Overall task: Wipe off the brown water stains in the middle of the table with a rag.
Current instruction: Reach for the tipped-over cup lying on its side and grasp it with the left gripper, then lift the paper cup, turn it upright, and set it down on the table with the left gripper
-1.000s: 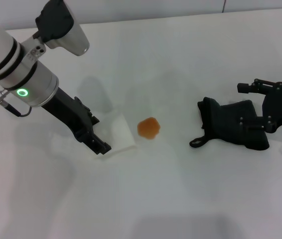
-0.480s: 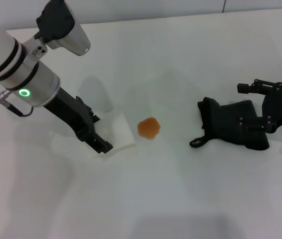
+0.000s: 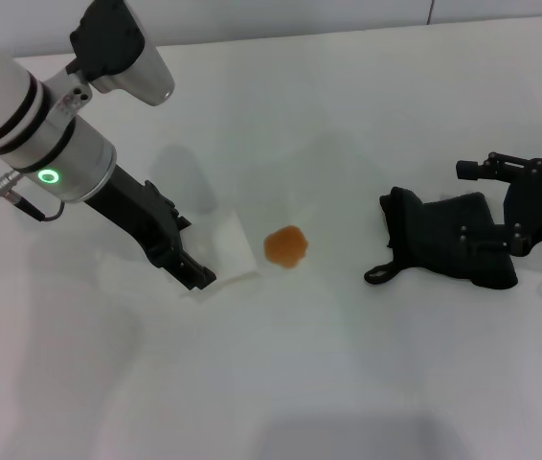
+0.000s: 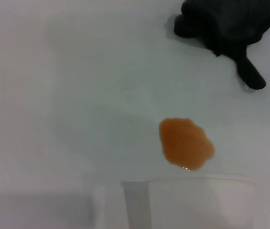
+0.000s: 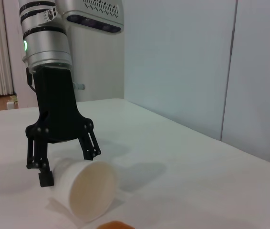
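Since approx 1 s back the left gripper (image 3: pixel 197 275) has been edging a touch toward the stain, and the white paper cup (image 3: pixel 228 251) lying on its side betw the jaws is shifting w/ it; nothing else is moving. Judgement: that's cup handling, prob clearing it away or setting it down, so the wiping proper isn't starting yet & the stain is untouched. Left jaws are spread wide, straddling the cup's closed end; right wrist view is showing the fingers either side of the cup (image 5: pixel 85 188), but can't tell if they're pressing it or just bracketing it. The brown water stains (image 3: pixel 286 246) are sitting just beyond the cup's open mouth, on the far side of the cup from the left jaws, near but not touching the cup as far as I can see; in left wrist view the blob (image 4: pixel 186 144) is lying just past the cup rim (image 4: pixel 192 180). The rag (image 3: pixel 448 238) is lying crumpled on the surface (image 3: pixel 281 383), well apart from the stain, loop pointing toward it. The right gripper (image 3: pixel 512 230) is sitting at the rag's far edge from the stain, jaws seemingly in among the folds, but they're open, not closed on the cloth; judging the rag not yet carried over
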You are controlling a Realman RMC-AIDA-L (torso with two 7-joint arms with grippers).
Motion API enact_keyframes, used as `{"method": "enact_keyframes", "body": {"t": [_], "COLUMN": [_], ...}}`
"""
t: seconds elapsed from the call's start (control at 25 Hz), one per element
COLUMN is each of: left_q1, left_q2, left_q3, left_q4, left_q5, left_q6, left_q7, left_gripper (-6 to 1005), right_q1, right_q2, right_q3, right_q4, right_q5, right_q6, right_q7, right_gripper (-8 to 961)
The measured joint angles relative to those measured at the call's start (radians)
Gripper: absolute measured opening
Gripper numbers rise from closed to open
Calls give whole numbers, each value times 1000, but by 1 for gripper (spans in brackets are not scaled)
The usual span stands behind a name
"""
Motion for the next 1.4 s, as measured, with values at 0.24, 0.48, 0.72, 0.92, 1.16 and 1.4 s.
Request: {"method": "enact_keyframes", "body": {"t": [0.24, 0.48, 0.72, 0.92, 1.16, 1.4], "left_q1": [0, 0, -2, -3, -6, -15], "left_q2": [0, 0, 0, 0, 0, 0], "left_q3": [0, 0, 0, 0, 0, 0], "left_q4": [15, 16, 17, 16, 16, 14], "left_q5": [4, 4, 2, 1, 6, 9], "left_q6": [-26, -39, -47, -49, -45, -41], "left_q7": [-8, -9, -10, -14, -24, -29], "left_gripper": [837, 835, 834, 832, 755, 683], "right_q1": [0, 0, 0, 1, 2, 1], "right_q2": [0, 0, 0, 0, 0, -1], "right_q3": [0, 0, 0, 0, 0, 0], "right_q4": [0, 0, 0, 0, 0, 0], "right_q5": [0, 0, 0, 0, 0, 0], "right_q6": [1, 2, 4, 4, 3, 3], "right_q7": [0, 0, 0, 0, 0, 0], "right_gripper": [840, 840, 840, 840, 840, 840]}}
